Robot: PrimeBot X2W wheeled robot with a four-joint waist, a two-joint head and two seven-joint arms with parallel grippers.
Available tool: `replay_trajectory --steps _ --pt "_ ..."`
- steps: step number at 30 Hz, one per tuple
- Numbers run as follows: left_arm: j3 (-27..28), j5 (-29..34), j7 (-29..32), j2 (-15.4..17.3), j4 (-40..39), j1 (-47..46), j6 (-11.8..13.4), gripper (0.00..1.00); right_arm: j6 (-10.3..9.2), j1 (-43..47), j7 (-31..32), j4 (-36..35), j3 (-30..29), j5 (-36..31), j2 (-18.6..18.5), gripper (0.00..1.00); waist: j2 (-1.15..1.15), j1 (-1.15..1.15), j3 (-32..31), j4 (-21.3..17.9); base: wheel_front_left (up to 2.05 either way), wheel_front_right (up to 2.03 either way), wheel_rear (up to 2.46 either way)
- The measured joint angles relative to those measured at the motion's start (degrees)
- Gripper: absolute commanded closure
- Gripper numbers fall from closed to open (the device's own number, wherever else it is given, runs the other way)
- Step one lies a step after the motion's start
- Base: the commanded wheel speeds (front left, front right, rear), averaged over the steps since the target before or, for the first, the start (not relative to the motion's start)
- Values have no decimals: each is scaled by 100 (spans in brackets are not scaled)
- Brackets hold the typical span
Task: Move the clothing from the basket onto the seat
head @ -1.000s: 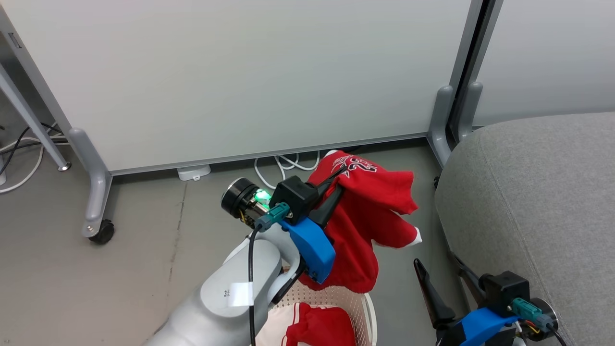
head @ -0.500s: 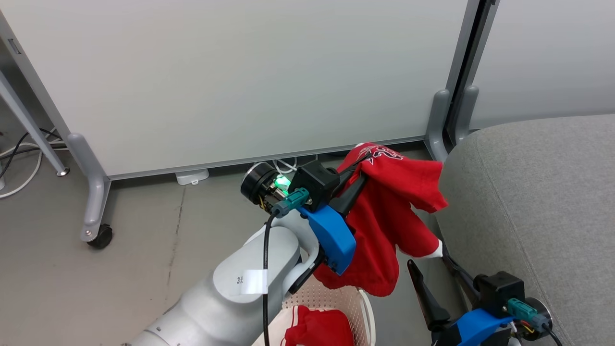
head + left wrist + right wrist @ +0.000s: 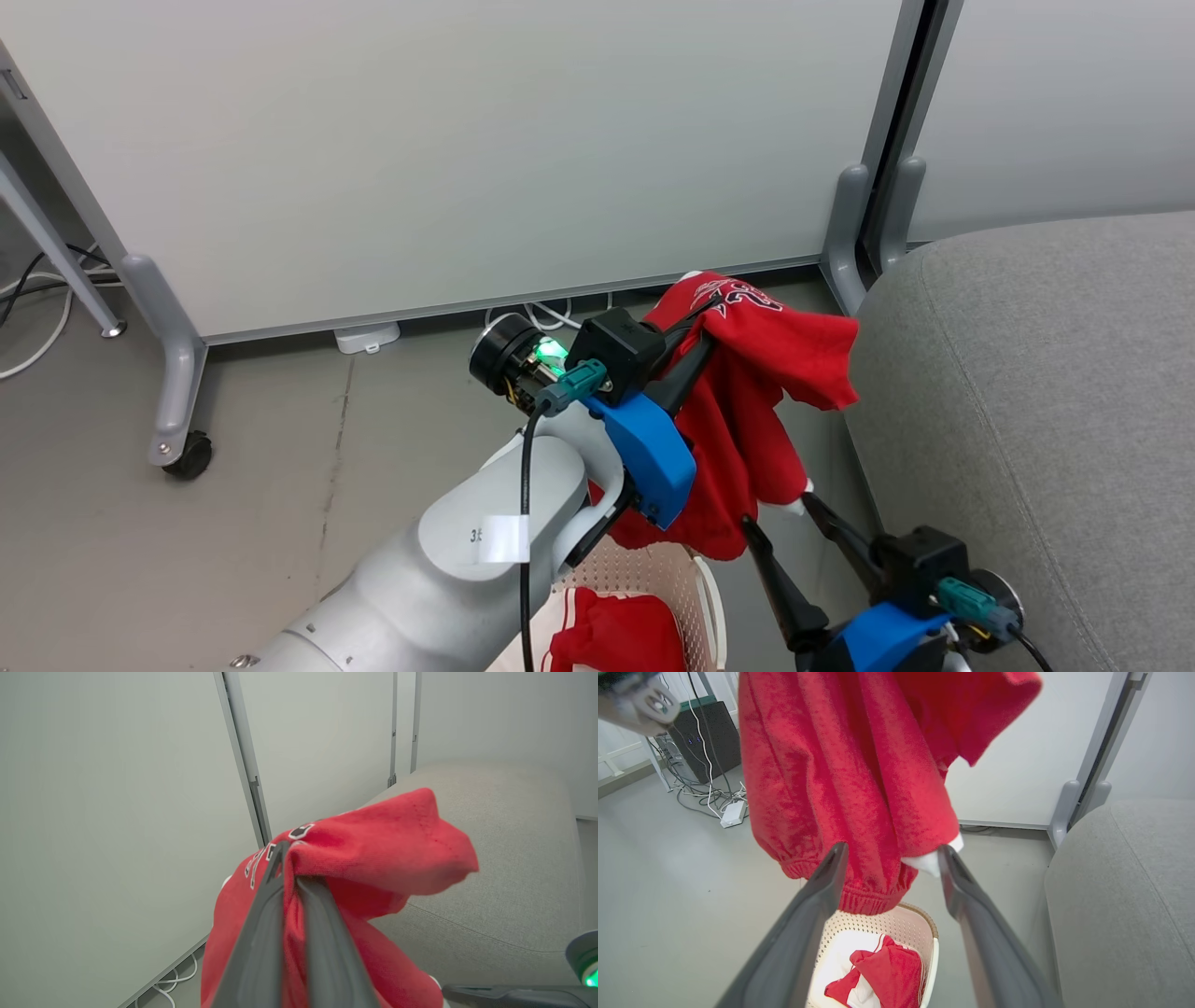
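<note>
Item, basket (image 3: 698,597): cream, perforated, bottom centre of the head view, on the floor. It contains a red-and-white garment (image 3: 878,975).
Item, right gripper (image 3: 777,511): lower right, fingers spread wide, nothing between them, tips just under a hanging hem.
Item, left gripper (image 3: 709,319): frame centre, fingers pinched tight on the lettered red garment (image 3: 747,411), which hangs above the basket, just beside the seat's edge.
Item, seat (image 3: 1046,392): grey woven fabric, right side.
Item, partition panel (image 3: 467,149): pale, across the top, with white cables (image 3: 551,313) below its lower edge.
</note>
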Motion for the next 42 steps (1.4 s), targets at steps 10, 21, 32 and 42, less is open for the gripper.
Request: replay_trajectory --steps 10,21,32,42 --pt "-32 -41 0 -1 -56 -14 26 100 0 -581 192 196 517 70 1 0 0 0 74 -18 0 0 0" --pt "-77 -57 0 0 -85 -24 16 100 0 -1378 294 837 825 33 1 0 0 0 112 -22 0 0 0" --pt "-204 -143 0 0 -133 -42 3 100 0 -2149 241 1690 1191 194 0 0 0 0 89 -2 0 0 0" --pt "-268 -199 0 1 -160 -42 -24 100 0 -2430 51 2273 1374 419 0 100 0 0 1 21 0 0 0"
